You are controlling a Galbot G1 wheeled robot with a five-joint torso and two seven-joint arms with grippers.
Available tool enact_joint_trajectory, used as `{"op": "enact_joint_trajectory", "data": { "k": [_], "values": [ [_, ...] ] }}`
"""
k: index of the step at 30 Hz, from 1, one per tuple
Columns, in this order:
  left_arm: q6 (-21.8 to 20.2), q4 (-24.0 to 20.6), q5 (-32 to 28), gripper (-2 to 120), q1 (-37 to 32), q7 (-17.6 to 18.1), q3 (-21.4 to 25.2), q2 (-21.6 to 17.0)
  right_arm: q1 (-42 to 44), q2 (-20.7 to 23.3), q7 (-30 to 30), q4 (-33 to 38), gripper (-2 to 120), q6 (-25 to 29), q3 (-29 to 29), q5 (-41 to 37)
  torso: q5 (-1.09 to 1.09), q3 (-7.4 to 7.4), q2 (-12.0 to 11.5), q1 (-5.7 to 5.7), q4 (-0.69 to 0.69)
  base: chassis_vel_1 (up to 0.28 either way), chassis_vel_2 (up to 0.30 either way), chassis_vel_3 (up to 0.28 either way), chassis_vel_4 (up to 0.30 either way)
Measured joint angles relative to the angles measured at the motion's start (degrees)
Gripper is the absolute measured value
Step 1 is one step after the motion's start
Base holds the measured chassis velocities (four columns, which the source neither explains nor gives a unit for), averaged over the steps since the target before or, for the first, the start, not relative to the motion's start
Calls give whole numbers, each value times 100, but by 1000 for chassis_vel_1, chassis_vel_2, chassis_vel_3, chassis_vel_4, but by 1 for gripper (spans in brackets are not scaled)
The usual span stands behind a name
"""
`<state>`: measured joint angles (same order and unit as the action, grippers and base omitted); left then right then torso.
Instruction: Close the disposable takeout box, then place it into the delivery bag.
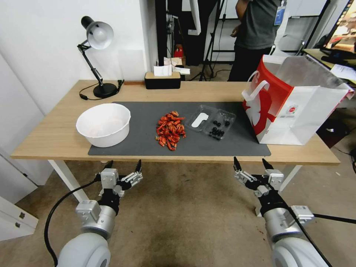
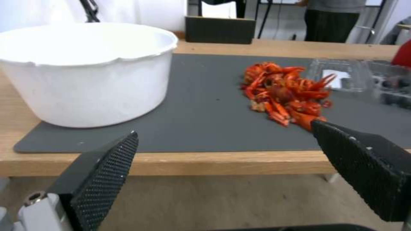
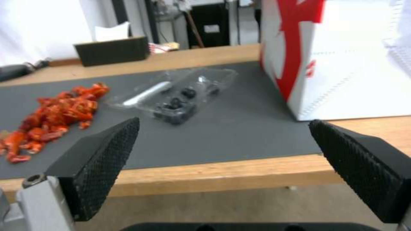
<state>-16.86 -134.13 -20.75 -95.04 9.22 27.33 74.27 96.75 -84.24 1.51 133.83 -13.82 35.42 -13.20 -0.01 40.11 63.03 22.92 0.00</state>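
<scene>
Both grippers' jaws apart, short of table; takeout box (image 1: 211, 126) open, beyond right gripper (image 1: 251, 164).

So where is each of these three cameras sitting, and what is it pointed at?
Head view: on the robot's head, looking forward and down at the table; both arms show, left claw and right claw open before its near edge.
Left wrist view: facing the white bowl and red food pile, own fingertips showing.
Right wrist view: facing the takeout box and delivery bag.
Both wrist views share the box.
</scene>
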Motion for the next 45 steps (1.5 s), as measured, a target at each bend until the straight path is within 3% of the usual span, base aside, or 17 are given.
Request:
{"op": "enact_joint_trajectory", "data": {
  "k": [4,18,23,36,45],
  "values": [
    [-553,-304,-24,100,-97,-271,228,257,-33,-304,-177,-23,100,-128,171,265,2,0,0,0,1,0,0,0,0],
    [-595,-285,-7,100,-154,-328,229,302,-20,-308,-343,-154,100,-74,167,353,1,0,0,0,0,0,0,0,0],
    [-653,-253,98,100,-173,-408,224,300,-10,-266,-659,-173,100,-93,156,348,1,0,0,0,0,0,0,0,0],
    [-220,-32,134,100,-150,-544,180,308,-48,-98,-831,-204,100,-85,143,290,1,0,0,0,0,0,0,0,0],
    [17,141,128,100,-33,-561,35,196,-251,560,-399,-35,100,-284,105,-893,2,0,0,0,-1,0,0,0,0]
  ]
}}
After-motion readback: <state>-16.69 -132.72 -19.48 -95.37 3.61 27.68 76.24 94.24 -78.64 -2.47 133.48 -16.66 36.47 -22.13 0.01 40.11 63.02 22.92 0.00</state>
